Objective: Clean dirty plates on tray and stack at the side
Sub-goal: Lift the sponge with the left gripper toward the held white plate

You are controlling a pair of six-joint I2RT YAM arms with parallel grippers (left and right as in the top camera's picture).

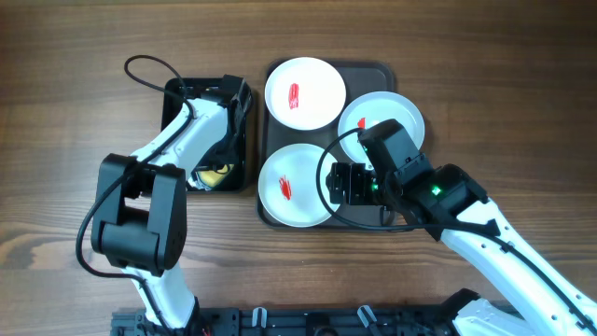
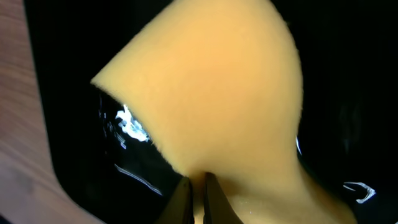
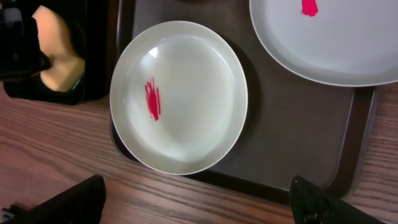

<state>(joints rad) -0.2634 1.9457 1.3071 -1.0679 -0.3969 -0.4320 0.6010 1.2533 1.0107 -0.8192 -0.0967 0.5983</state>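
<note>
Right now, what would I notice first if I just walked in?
Three red-smeared plates lie on the dark tray, mid-table. Left of it, in the black tub, the left gripper pinches a yellow sponge. The right gripper hangs open over the tray's near edge.

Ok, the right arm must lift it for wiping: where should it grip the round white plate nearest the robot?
Grip the round white plate by its near rim, coming from the robot's side: that edge seems to overhang the flat dark grey-brown tray above the wooden table, so fingers should fit around it.
</note>
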